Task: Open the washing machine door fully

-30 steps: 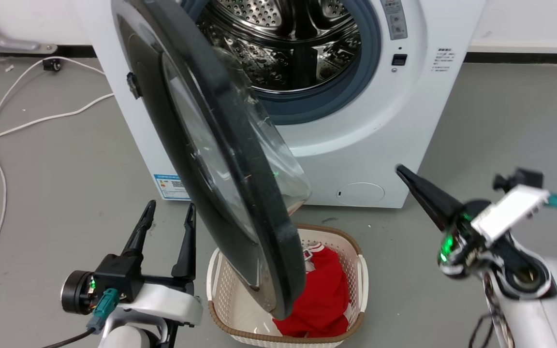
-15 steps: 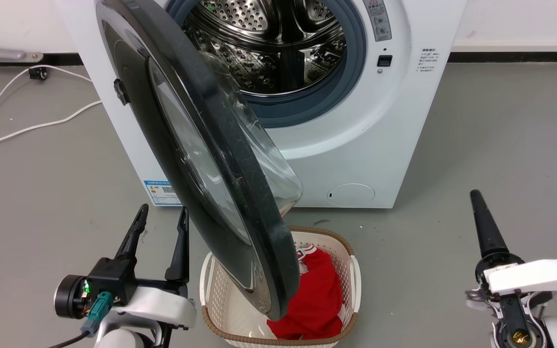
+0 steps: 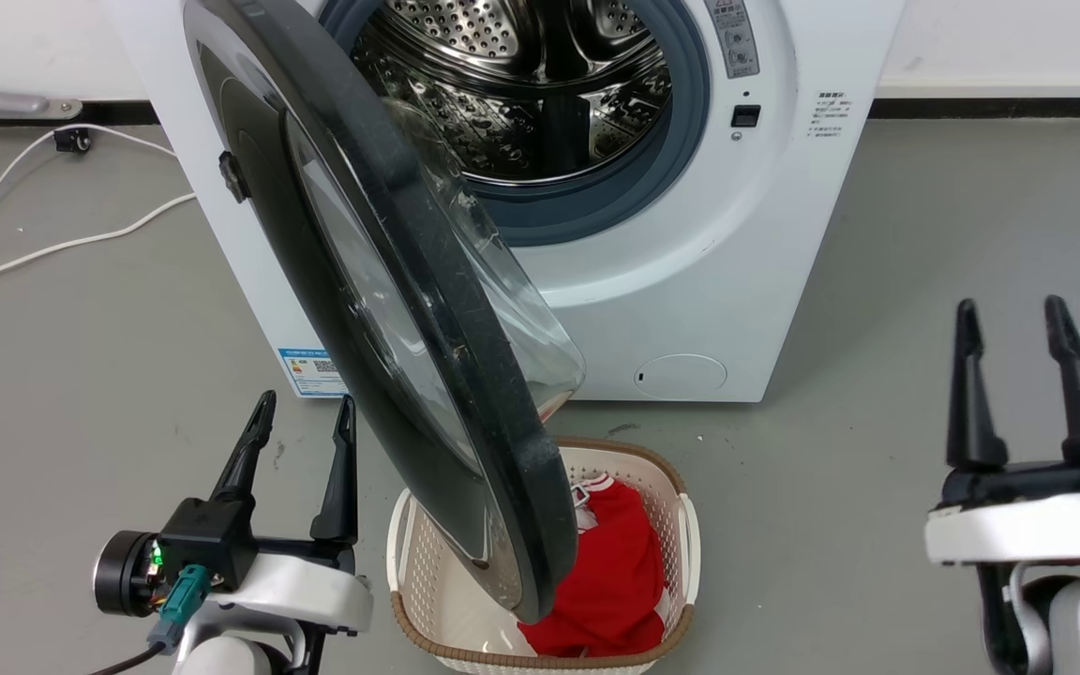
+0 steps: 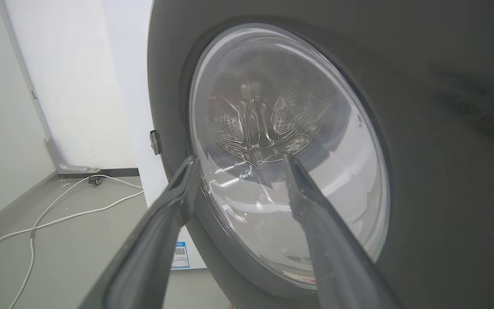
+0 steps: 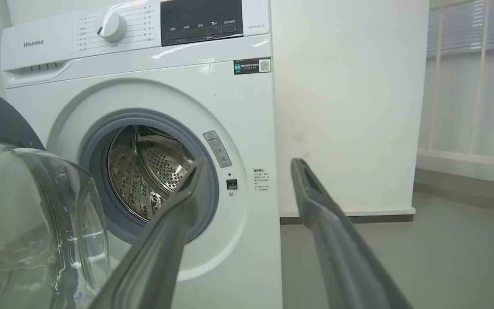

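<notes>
The door (image 3: 381,309) of our washing machine (image 3: 737,262) stands swung well out, running edge-on from the upper left of the head view down to the bottom centre, with the steel drum (image 3: 521,84) bared at top centre. We judge the job mostly done but not finished: the door looks about square to the machine's front, with room to swing further toward the left of the frame. Our left gripper (image 3: 304,401), at lower left, has its fingers spread and holds nothing. It sits just beside the door's outer face, the glass looming between its fingers in the left wrist view; we cannot tell if it touches. Our right gripper (image 3: 1010,305), at lower right, is likewise spread and empty, well apart from the door. The door's lower edge hangs over a basket (image 3: 685,525) holding a red garment (image 3: 620,562).
</notes>
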Controlling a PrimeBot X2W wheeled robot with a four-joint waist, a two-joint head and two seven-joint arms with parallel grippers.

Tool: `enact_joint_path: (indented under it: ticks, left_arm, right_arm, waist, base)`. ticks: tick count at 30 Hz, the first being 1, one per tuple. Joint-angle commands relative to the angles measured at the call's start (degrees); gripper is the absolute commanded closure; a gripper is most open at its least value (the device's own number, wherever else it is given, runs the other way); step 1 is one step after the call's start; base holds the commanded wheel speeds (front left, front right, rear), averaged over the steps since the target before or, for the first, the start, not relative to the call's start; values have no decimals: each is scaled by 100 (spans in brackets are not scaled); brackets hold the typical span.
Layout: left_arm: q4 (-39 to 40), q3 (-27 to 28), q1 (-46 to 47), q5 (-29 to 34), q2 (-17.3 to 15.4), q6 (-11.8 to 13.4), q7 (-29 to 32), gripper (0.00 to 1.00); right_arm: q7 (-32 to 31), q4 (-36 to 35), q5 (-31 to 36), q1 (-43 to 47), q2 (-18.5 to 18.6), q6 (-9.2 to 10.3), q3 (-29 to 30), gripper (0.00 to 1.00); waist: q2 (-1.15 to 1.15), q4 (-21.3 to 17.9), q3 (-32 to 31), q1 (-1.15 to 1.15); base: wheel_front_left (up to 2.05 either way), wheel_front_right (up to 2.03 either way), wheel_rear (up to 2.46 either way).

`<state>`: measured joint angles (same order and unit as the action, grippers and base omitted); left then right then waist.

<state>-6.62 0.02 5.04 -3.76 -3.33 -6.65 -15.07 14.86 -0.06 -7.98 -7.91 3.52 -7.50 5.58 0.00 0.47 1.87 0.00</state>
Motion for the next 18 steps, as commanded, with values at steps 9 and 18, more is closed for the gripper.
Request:
enact_joint_path:
  ticks: [9,18]
  left_arm:
    - [20,-6,46,41,-38,-23,-15,0]
    - [27,-32,15,55,-51,-31,-15,0]
  right_arm:
    - [-107,-75,1062,634,-70,3,-376,0]
    - [-25,501,565,680,-72,3,-317,0]
  waist:
    - [0,30,-10,0]
    - [0,41,-15,0]
  base:
    - [0,0,0]
    - [0,0,0]
